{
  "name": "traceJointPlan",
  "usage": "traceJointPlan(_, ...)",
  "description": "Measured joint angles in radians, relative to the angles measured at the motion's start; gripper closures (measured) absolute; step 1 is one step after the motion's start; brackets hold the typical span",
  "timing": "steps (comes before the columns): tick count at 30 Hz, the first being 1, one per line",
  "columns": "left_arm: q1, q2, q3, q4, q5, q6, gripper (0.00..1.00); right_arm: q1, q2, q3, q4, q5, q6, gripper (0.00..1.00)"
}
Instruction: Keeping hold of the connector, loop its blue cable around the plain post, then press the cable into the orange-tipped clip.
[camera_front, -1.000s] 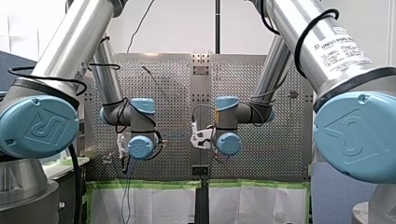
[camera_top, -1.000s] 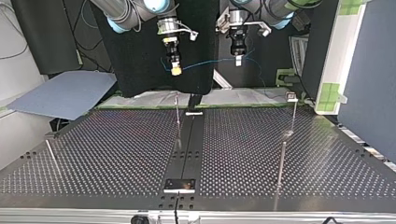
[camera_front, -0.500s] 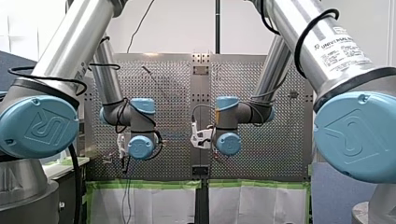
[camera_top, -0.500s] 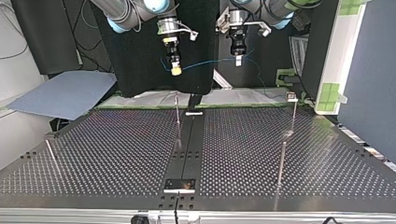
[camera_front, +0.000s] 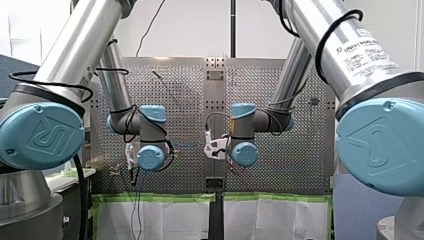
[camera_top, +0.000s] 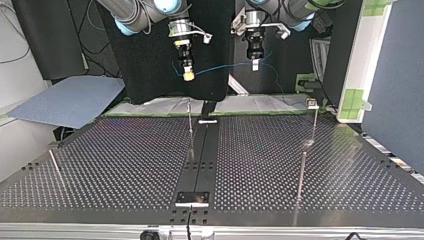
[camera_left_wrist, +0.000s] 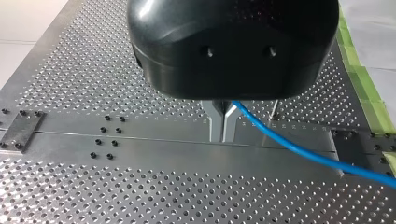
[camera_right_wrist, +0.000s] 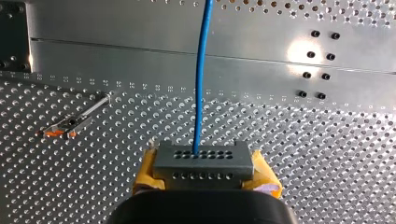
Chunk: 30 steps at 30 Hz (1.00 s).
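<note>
In the right wrist view my right gripper is shut on a grey connector, one yellow pad on each side. The blue cable leaves the connector and runs straight ahead. My left gripper has its metal fingers shut on the same cable further along. In the top view both grippers hang in front of the upright perforated panel, the right gripper at the left and the left gripper at the right, with the cable stretched between them. The orange-tipped clip is mounted on the panel beside my right gripper.
Thin posts stick out from the perforated panel: one near the middle, one with a clip head at the far right, one nearer at the right, one at the left. A dark centre rail crosses the panel.
</note>
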Motion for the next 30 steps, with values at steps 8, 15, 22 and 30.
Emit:
traceJointPlan(8, 0.001, 0.000, -0.001, 0.000, 0.000, 0.000, 1.00, 0.000, 0.000, 0.000, 0.003, 0.001, -0.001, 1.00)
traceJointPlan(15, 0.001, 0.000, -0.001, 0.000, 0.000, 0.000, 1.00, 0.000, 0.000, 0.000, 0.003, 0.002, -0.002, 1.00)
traceJointPlan(22, 0.001, 0.000, -0.001, 0.000, 0.000, 0.000, 1.00, 0.000, 0.000, 0.000, 0.003, 0.002, -0.001, 1.00)
traceJointPlan(30, 0.023, -0.009, -0.023, 0.022, 0.022, -0.016, 1.00, 0.009, 0.009, -0.008, 0.012, 0.006, -0.011, 1.00)
